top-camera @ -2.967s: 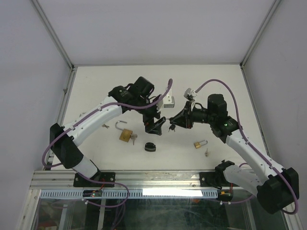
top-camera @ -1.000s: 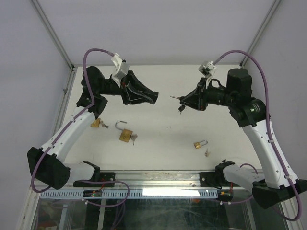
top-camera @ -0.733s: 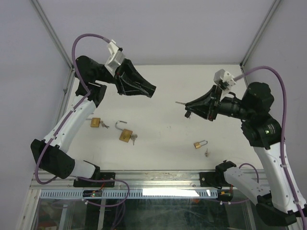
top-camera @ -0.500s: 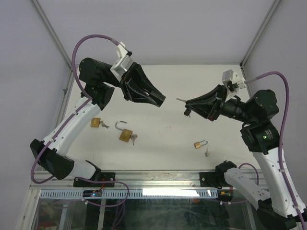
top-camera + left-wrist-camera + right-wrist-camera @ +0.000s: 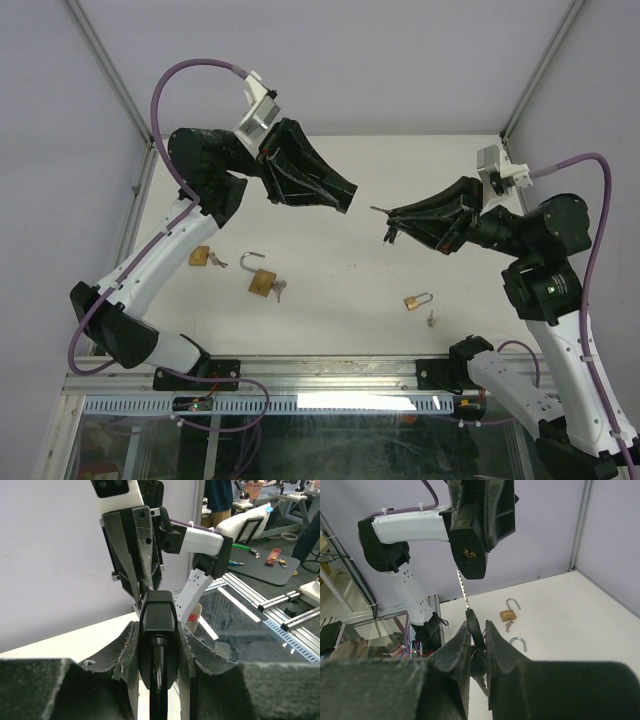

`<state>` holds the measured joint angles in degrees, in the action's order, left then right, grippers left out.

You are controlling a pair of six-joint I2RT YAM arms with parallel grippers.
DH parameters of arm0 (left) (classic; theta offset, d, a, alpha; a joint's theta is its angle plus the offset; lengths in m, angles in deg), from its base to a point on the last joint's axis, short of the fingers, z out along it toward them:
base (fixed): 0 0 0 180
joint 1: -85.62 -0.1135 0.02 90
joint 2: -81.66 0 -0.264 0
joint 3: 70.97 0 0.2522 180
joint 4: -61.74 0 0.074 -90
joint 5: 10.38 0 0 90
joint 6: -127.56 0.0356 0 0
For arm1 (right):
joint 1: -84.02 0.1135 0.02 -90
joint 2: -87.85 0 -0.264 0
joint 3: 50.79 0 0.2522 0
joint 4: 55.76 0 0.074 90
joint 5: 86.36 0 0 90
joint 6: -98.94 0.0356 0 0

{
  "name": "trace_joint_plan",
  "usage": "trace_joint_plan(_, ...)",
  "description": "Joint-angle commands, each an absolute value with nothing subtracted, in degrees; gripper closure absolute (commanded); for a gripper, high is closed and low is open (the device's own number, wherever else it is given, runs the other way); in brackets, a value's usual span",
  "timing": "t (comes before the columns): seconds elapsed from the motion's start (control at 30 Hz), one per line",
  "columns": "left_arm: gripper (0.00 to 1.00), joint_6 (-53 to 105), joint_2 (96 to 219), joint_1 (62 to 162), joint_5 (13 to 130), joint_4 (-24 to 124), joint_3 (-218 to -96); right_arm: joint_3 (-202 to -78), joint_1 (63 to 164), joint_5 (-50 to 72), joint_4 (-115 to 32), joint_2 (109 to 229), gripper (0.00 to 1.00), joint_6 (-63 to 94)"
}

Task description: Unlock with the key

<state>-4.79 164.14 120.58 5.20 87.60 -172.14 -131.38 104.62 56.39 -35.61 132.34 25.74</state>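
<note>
Black padlock (image 5: 157, 622) tight in left end effector (image 5: 156, 647); key (image 5: 465, 592) tight in right end effector (image 5: 476, 632).

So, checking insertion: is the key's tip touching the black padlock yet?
Apart: the top view shows a clear gap between the tip of the key and the black padlock.

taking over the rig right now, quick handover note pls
Left gripper: shut on the black padlock, held in the air with its keyhole facing the right arm.
Right gripper: shut on the key, blade pointing at the keyhole.
Done: lock and key are both lifted and roughly lined up.
Left: the key tip is short of the keyhole. Insert it, then turn to unlock.
Table: three brass padlocks lie unused, at least two with their shackles open.
</note>
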Motion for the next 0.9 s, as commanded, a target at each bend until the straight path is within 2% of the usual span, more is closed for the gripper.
trace_joint_plan(0.0, 1.00, -7.46, 162.47, 121.35, 10.71, 92.58, -174.09, -132.58, 104.81, 57.34, -41.02, 132.29, 1.00, 28.08)
trace_joint_plan(0.13, 1.00, -6.17, 162.67, 122.06, 10.98, 91.06, -174.54, -131.60, 104.83, 56.41, -45.67, 133.15, 1.00, 32.08)
trace_joint_plan(0.47, 1.00, -2.46, 162.55, 123.18, 13.97, 87.11, -174.60, -132.57, 105.07, 53.92, -40.56, 134.46, 1.00, 28.25)
trace_joint_plan(0.87, 1.00, 0.36, 161.91, 123.39, 15.03, 84.19, -173.32, -132.23, 105.85, 57.26, -42.93, 136.24, 1.00, 29.54)
